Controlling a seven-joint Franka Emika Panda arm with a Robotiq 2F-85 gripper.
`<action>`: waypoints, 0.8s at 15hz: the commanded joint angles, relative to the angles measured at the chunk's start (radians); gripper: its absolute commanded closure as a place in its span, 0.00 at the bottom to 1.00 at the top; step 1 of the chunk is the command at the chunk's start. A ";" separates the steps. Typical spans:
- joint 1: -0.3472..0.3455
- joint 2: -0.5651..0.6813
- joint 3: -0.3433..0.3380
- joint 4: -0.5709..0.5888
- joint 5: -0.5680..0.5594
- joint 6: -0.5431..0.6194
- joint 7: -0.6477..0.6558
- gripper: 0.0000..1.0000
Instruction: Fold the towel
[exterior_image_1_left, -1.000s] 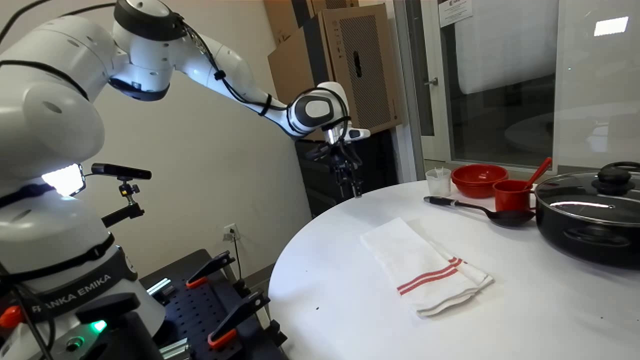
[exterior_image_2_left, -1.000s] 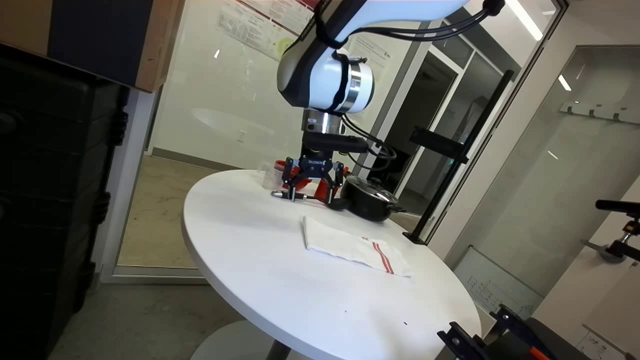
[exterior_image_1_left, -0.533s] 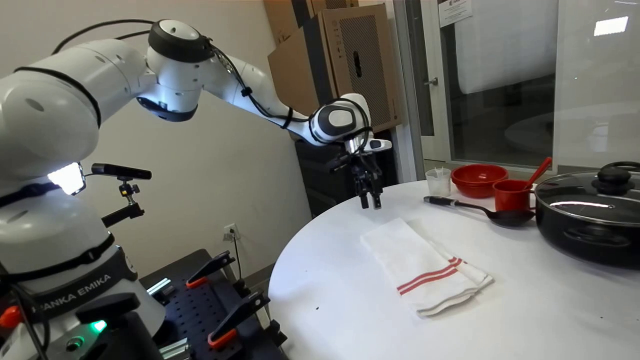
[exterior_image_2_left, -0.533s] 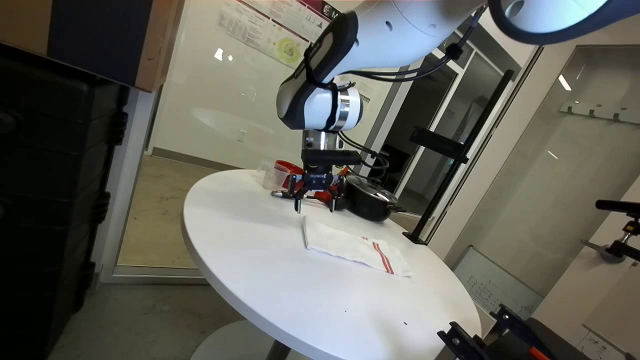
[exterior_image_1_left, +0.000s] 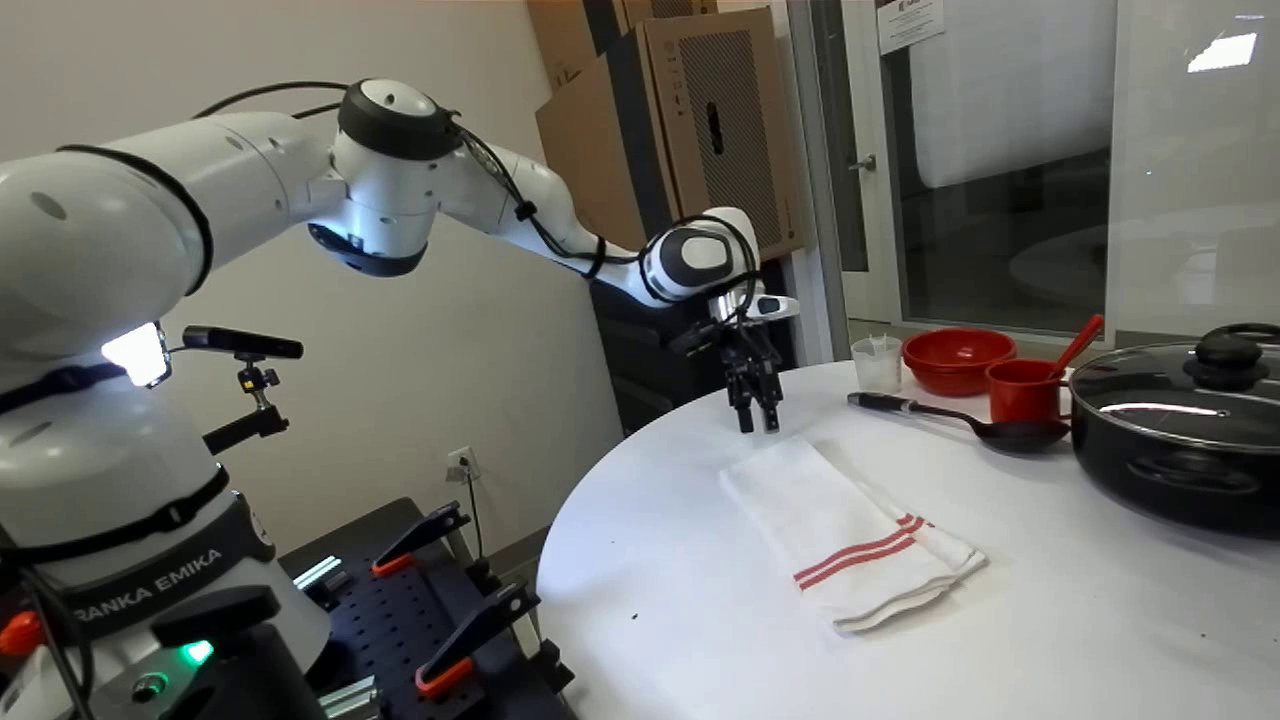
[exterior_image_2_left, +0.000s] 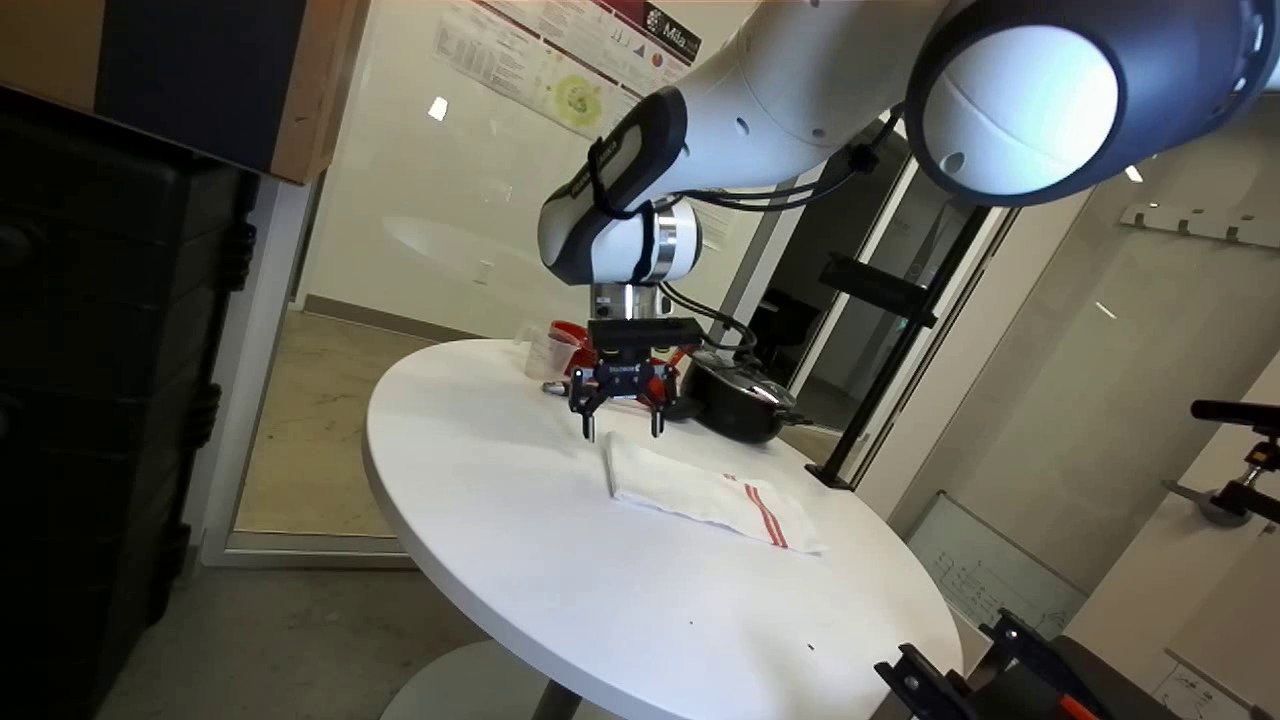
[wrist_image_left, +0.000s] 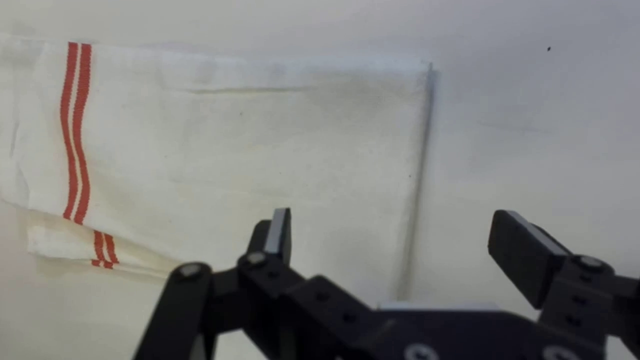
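Towel (exterior_image_1_left: 840, 520) is lying flat on the table (exterior_image_1_left: 660, 570), in folded layers but not squared up: top layer is sitting askew, a strip of the lower layer is poking out along one long side. Two red stripes (wrist_image_left: 85, 62) are running across near one end, and the lower layer is showing its own bit of striping. Plain end is facing the gripper (exterior_image_2_left: 623, 432); striped end is pointing away from it.

Gripper is hanging nose-down above the table, just beside the plain end. Fingers (wrist_image_left: 525, 257) are released and standing wide apart; in the wrist view, cloth and bare table are both showing in the gap, with the folded edge running between. One finger is overlapping the towel in that view, the other is lining up past the edge. In both exterior views the tips are ending short of the cloth, not touching it. Height over the table: several centimetres. Arm (exterior_image_1_left: 390, 190) is holding a bent pose.

Across the table, apart from the towel: clear cup (exterior_image_1_left: 878, 366) is standing by stacked red bowls (exterior_image_1_left: 957, 350); red mug (exterior_image_1_left: 1022, 393) is sitting near them, red handle (exterior_image_1_left: 1075, 350) tilting out; black spoon (exterior_image_1_left: 1022, 437) is lying in front; black pot (exterior_image_1_left: 1110, 450) is wearing its glass lid (exterior_image_1_left: 1130, 385). Spoon touching pot: cannot tell.
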 joint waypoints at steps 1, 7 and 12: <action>-0.050 -0.079 -0.022 0.116 0.021 -0.066 0.033 0.01; -0.098 -0.125 -0.027 0.186 0.025 -0.104 0.059 0.29; -0.088 -0.130 -0.027 0.209 0.025 -0.105 0.055 0.20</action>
